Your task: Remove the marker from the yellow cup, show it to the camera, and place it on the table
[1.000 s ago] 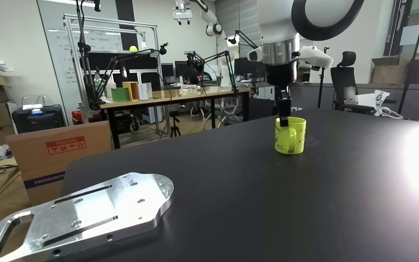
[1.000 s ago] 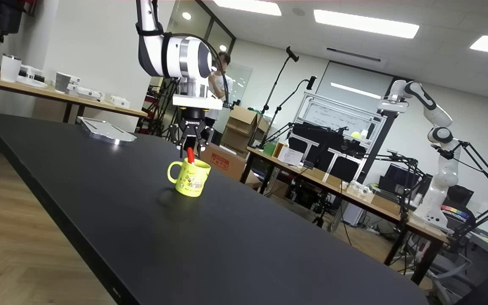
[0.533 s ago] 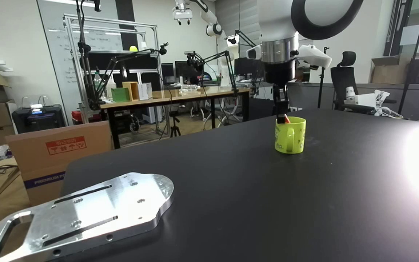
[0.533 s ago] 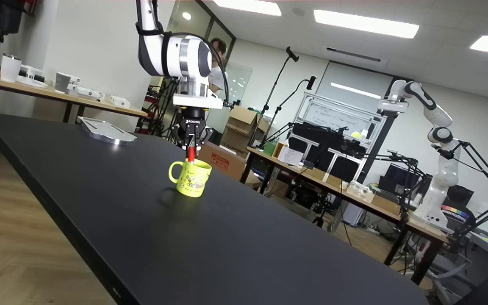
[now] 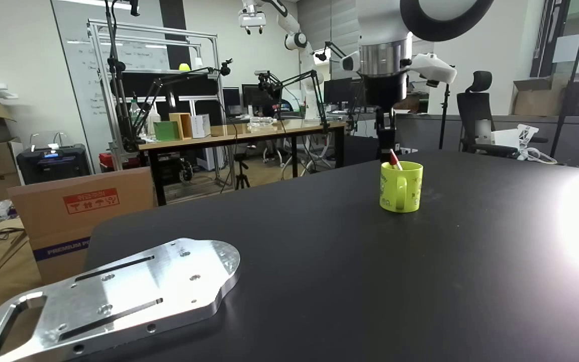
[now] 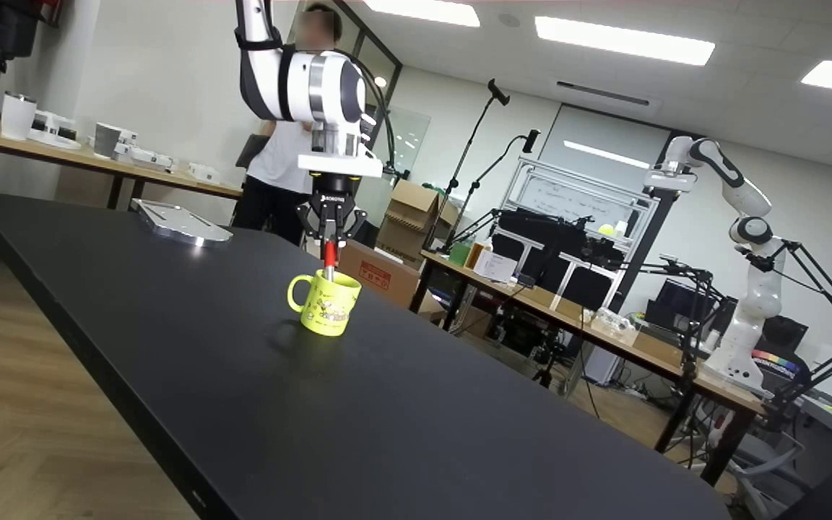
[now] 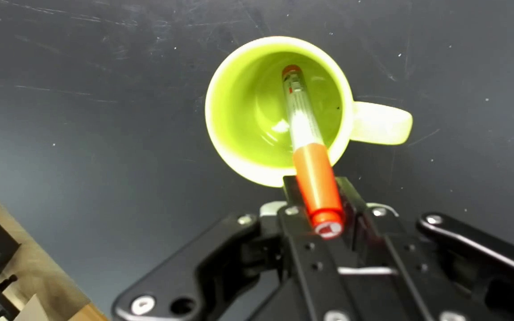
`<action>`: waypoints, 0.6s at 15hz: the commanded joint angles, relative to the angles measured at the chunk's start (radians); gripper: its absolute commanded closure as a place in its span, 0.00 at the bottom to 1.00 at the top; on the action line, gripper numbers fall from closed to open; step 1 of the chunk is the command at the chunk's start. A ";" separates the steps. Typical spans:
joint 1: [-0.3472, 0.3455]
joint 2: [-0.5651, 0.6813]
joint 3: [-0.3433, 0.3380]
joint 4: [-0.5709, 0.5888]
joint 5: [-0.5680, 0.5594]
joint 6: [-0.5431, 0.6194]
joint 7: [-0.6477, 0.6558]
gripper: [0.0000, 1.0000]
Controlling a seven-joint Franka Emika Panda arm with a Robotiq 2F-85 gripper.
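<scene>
The marker has a red cap end and a pale barrel. In both exterior views the marker sticks up out of the yellow cup. In the wrist view the marker leans across the rim of the cup, its lower end within the cup's outline. My gripper is shut on the marker's red cap part, one finger on each side. In the exterior views the gripper is just above the cup. The cup stands upright on the black table.
A silver metal plate lies on the table away from the cup. The cup's handle sticks out to one side. A person stands behind the arm. A wooden workbench with equipment is in the background.
The gripper closed from open onto the marker and has risen a little, drawing the marker slightly higher in the cup. The cup shifted only slightly. The person behind moved left in an exterior view.
</scene>
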 commanded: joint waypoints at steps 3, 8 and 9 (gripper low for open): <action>0.025 -0.172 -0.025 -0.097 -0.024 -0.022 0.089 0.94; 0.034 -0.323 -0.051 -0.204 -0.092 -0.136 0.167 0.94; 0.022 -0.353 -0.050 -0.236 -0.097 -0.160 0.178 0.94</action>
